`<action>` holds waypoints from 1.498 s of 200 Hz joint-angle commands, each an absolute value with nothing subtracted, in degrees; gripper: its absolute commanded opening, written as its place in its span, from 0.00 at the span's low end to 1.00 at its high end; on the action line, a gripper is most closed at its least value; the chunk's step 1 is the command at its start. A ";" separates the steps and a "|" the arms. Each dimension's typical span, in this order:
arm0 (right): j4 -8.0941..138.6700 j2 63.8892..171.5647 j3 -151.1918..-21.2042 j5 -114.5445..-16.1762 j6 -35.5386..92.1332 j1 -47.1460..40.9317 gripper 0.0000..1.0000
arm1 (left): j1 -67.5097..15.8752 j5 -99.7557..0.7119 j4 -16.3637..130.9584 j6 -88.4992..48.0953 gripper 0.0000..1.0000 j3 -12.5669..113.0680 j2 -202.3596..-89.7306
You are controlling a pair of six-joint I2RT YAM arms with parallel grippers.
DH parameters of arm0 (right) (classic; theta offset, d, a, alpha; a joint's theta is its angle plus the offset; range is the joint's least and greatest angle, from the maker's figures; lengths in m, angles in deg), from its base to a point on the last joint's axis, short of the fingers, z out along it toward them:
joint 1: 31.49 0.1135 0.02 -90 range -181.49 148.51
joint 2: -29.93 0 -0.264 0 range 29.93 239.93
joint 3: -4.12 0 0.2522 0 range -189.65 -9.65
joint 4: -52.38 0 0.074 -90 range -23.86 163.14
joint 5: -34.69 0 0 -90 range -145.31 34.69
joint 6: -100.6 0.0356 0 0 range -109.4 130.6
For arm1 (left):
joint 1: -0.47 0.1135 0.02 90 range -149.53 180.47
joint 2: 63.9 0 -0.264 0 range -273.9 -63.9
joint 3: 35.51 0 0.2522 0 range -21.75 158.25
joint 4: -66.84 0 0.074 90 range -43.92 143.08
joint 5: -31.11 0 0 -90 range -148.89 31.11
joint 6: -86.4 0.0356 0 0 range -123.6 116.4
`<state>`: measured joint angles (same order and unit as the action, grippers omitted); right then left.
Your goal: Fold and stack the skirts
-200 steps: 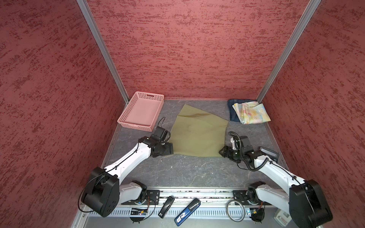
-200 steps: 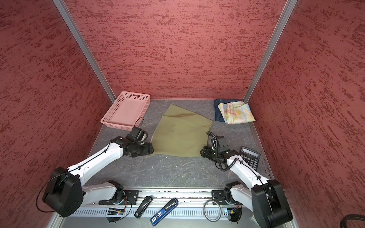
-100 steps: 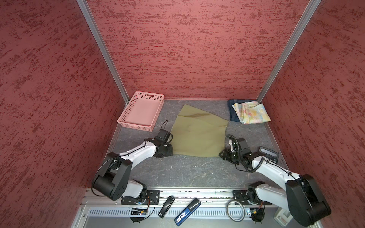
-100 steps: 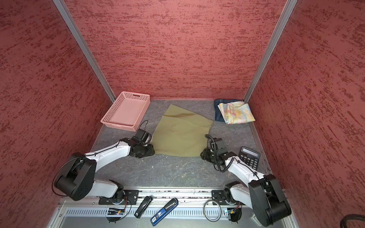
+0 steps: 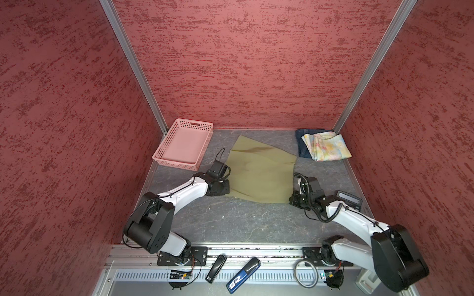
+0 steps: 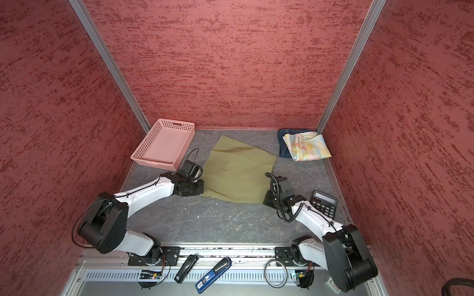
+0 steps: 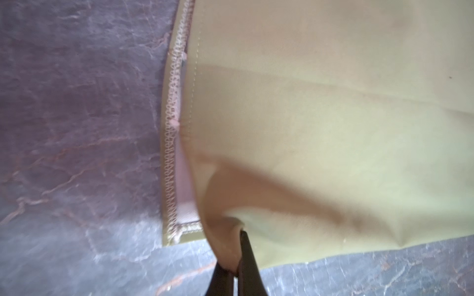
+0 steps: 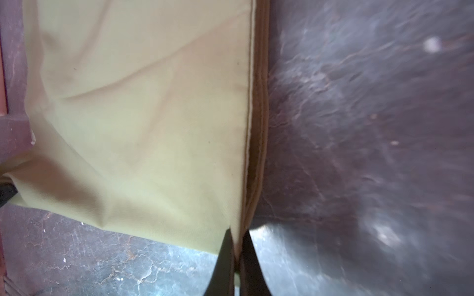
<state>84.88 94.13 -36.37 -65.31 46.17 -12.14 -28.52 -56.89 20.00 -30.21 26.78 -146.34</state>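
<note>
Left gripper (image 7: 234, 258) and right gripper (image 8: 237, 238), both agape a second ago, now pinch the near corners of the olive skirt (image 5: 259, 174). It lies flat mid-table, long axis near-to-far, far edge slanted. Pink basket (image 5: 177, 164) at far left shows its bare floor; pastel skirt (image 5: 325, 146) rests on denim skirt (image 5: 302, 147), far right corner.

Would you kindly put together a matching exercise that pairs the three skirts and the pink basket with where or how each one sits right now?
Things:
1. olive skirt
2. pastel floral skirt
3. denim skirt
4. pink basket

Places or states:
A. folded, underneath another garment
B. spread out, near corners pinched by the left gripper and the right gripper
C. standing in the far-left corner
D. folded, on top of another garment

Pairs: 1-B, 2-D, 3-A, 4-C
</note>
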 commanded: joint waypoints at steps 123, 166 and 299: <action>101.32 106.01 -65.96 -62.13 45.67 -18.32 0.00 | -23.10 -62.00 9.94 -17.54 0.00 60.65 -157.40; 95.14 127.76 -79.48 -63.99 41.73 -23.28 0.00 | -18.74 -56.54 12.21 -14.02 0.00 78.21 -179.54; 90.98 122.18 -75.88 -64.65 38.92 -26.87 0.99 | -23.23 -60.69 19.22 -11.53 0.98 75.26 -173.49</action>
